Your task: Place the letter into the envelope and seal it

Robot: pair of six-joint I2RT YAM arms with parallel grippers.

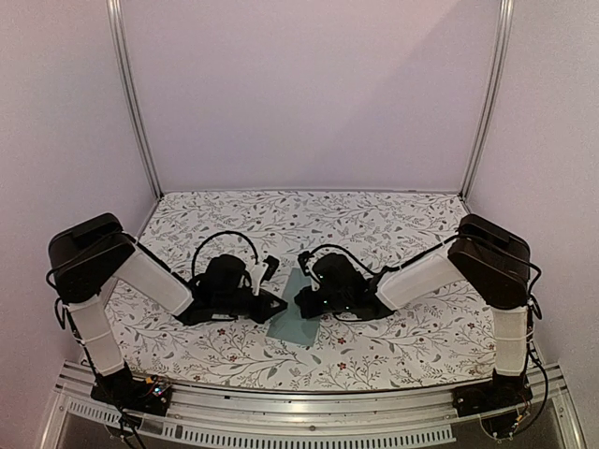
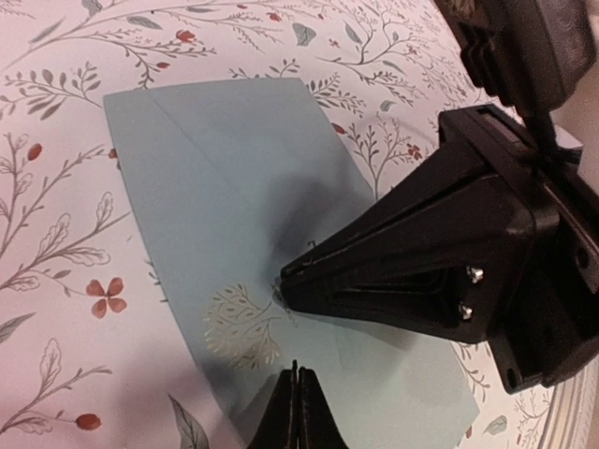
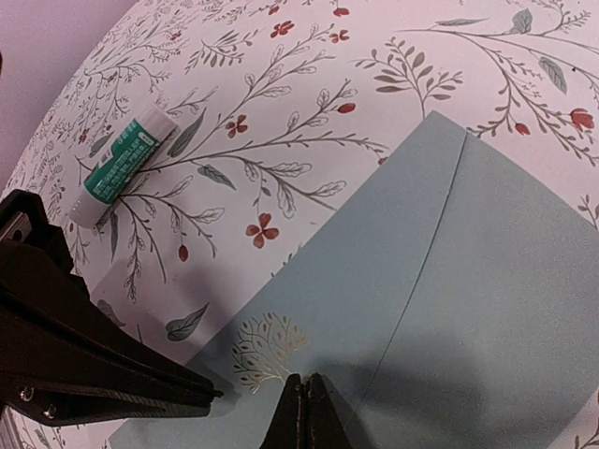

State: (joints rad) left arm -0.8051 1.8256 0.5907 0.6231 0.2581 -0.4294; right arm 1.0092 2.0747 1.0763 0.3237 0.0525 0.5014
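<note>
The teal envelope (image 1: 294, 325) lies flat on the floral table between the two arms, its flap folded down and a gold tree emblem (image 2: 241, 327) on its face. My left gripper (image 2: 298, 376) is shut, with its tips down at the envelope's near edge beside the emblem. My right gripper (image 3: 305, 385) is also shut, tips on the envelope (image 3: 468, 281) just past the emblem. In the left wrist view the right gripper's point (image 2: 286, 290) meets the paper. Neither gripper holds anything. The letter is hidden from every view.
A white-and-teal glue stick (image 3: 124, 165) lies on the table beyond the envelope's corner, behind the left gripper (image 3: 112, 374). The floral tablecloth (image 1: 374, 220) runs back to a pale wall framed by metal posts.
</note>
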